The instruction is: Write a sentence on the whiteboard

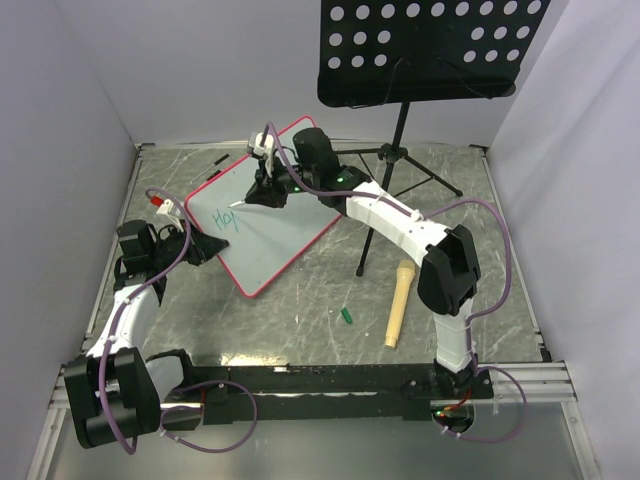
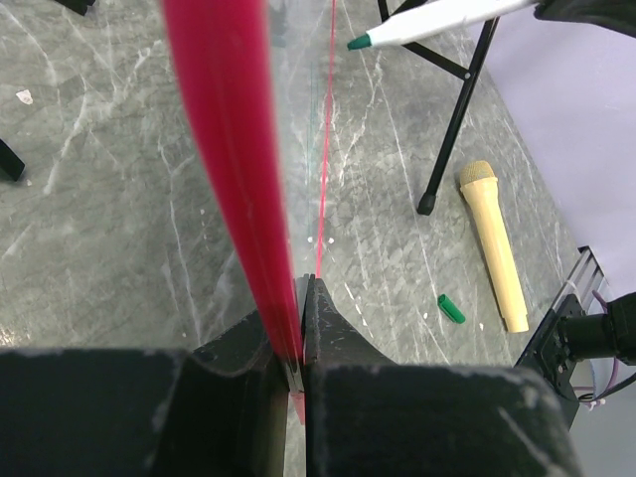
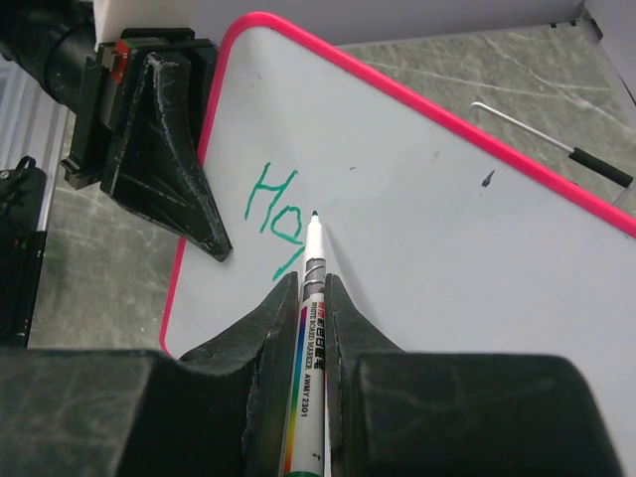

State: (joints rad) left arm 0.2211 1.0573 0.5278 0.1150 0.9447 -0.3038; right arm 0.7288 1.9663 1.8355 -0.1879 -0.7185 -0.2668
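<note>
The whiteboard [image 1: 275, 235], pink-framed, lies tilted on the table; it fills the right wrist view [image 3: 447, 229] and shows edge-on as a pink band [image 2: 231, 149] in the left wrist view. The sentence [image 3: 273, 204] reads "Ho" plus one slanted teal stroke, also faintly visible from above [image 1: 225, 218]. My left gripper [image 1: 205, 250] [image 2: 301, 318] is shut on the board's left edge. My right gripper [image 1: 262, 192] [image 3: 313, 288] is shut on a white marker [image 3: 310, 268], its tip touching or just off the board right of the "o". The marker tip [image 2: 417, 25] shows beyond the board.
A black perforated music stand [image 1: 425, 50] rises at the back right, its tripod legs [image 1: 400, 160] spread beside the board. A wooden microphone [image 1: 398, 300] [image 2: 492, 238] and a green cap [image 1: 346, 316] [image 2: 450, 309] lie to the right. A thin rod with black handle [image 3: 556, 144] lies behind the board.
</note>
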